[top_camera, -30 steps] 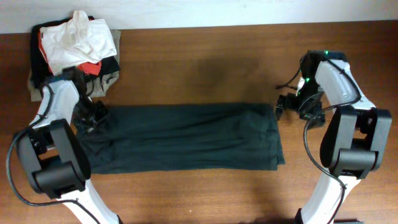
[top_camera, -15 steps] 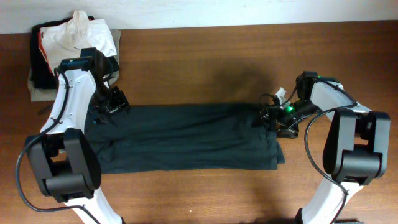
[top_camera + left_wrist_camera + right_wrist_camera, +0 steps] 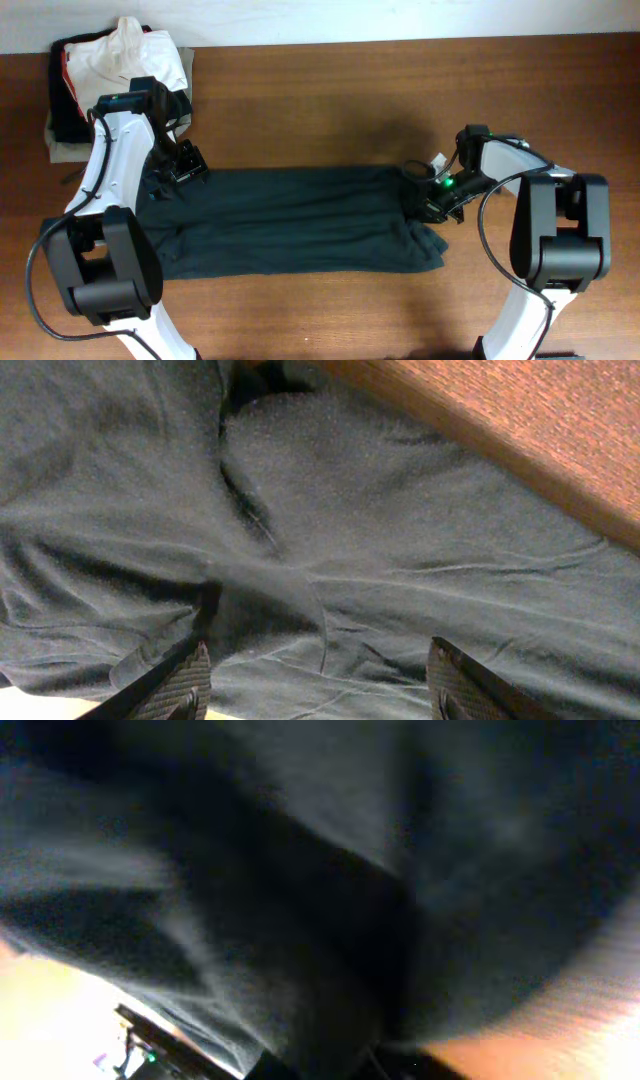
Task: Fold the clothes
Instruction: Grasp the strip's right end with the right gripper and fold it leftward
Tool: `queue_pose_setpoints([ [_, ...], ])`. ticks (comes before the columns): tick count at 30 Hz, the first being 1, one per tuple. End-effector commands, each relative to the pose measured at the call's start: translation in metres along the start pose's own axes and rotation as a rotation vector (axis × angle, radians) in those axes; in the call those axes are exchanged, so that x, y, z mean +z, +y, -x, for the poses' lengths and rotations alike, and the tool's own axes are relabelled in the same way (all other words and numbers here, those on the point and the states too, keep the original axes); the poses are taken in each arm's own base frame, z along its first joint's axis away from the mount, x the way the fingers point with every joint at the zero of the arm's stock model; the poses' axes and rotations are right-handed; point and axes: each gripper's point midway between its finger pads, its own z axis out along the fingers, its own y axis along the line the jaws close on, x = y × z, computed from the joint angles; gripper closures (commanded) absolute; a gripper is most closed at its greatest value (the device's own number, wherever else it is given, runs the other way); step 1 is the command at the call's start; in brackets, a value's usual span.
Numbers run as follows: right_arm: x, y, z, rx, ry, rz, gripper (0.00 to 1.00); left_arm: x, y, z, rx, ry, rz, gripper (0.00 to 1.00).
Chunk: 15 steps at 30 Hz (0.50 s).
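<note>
A dark green garment lies folded into a long band across the table. My left gripper hovers over its upper left edge. In the left wrist view it stands open, both fingertips just above the wrinkled cloth with nothing between them. My right gripper sits at the garment's right end, where the fabric is bunched up. Dark cloth fills the right wrist view and hides the fingers; the gripper is shut on the garment's edge.
A pile of other clothes, white, red and black, sits at the back left corner. The brown wooden table shows behind and in front of the garment. Both arm bases stand at the front edge.
My right gripper moved left onto the garment's right end and shut on it, bunching the cloth. The left gripper let go, opened and lifted to the upper left edge, then held still.
</note>
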Motion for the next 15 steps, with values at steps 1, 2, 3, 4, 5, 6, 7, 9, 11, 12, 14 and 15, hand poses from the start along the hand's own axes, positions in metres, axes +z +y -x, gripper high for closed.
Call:
queue_pose_setpoints([
  [1,-0.038,-0.066,0.019,0.166,-0.077,-0.308,0.96,-0.015,-0.002,0.004,0.021,-0.046,-0.010,0.31],
  [2,-0.051,-0.071,0.020,0.197,-0.092,-0.344,0.96,-0.015,-0.002,0.004,0.021,-0.046,-0.010,0.32],
  [3,-0.065,-0.073,0.021,0.219,-0.109,-0.375,0.96,-0.015,-0.002,0.004,0.021,-0.046,-0.010,0.31],
  [4,-0.080,-0.069,0.022,0.214,-0.130,-0.398,0.96,-0.015,-0.002,0.004,0.021,-0.046,-0.010,0.31],
  [5,-0.096,-0.059,0.021,0.198,-0.160,-0.409,0.96,-0.015,-0.002,0.004,0.021,-0.046,-0.010,0.32],
  [6,-0.106,-0.052,0.020,0.204,-0.189,-0.424,0.96,-0.015,-0.002,0.004,0.021,-0.046,-0.010,0.32],
  [7,-0.115,-0.043,0.017,0.195,-0.220,-0.442,0.96,-0.015,-0.002,0.004,0.021,-0.046,-0.010,0.32],
  [9,-0.119,-0.016,0.011,0.132,-0.259,-0.443,0.96,-0.015,-0.002,0.004,0.021,-0.046,-0.010,0.32],
  [11,-0.106,0.014,0.004,0.078,-0.269,-0.446,0.96,-0.015,-0.003,0.005,0.021,-0.050,-0.012,0.31],
  [12,-0.094,0.032,0.002,0.040,-0.269,-0.437,0.96,-0.015,-0.003,0.006,0.021,-0.052,-0.012,0.32],
  [14,-0.073,0.069,-0.002,-0.058,-0.259,-0.371,0.96,-0.015,-0.003,0.006,0.021,-0.052,-0.012,0.32],
  [15,-0.059,0.093,-0.006,-0.102,-0.257,-0.321,0.96,-0.015,-0.003,0.006,0.021,-0.052,-0.012,0.32],
])
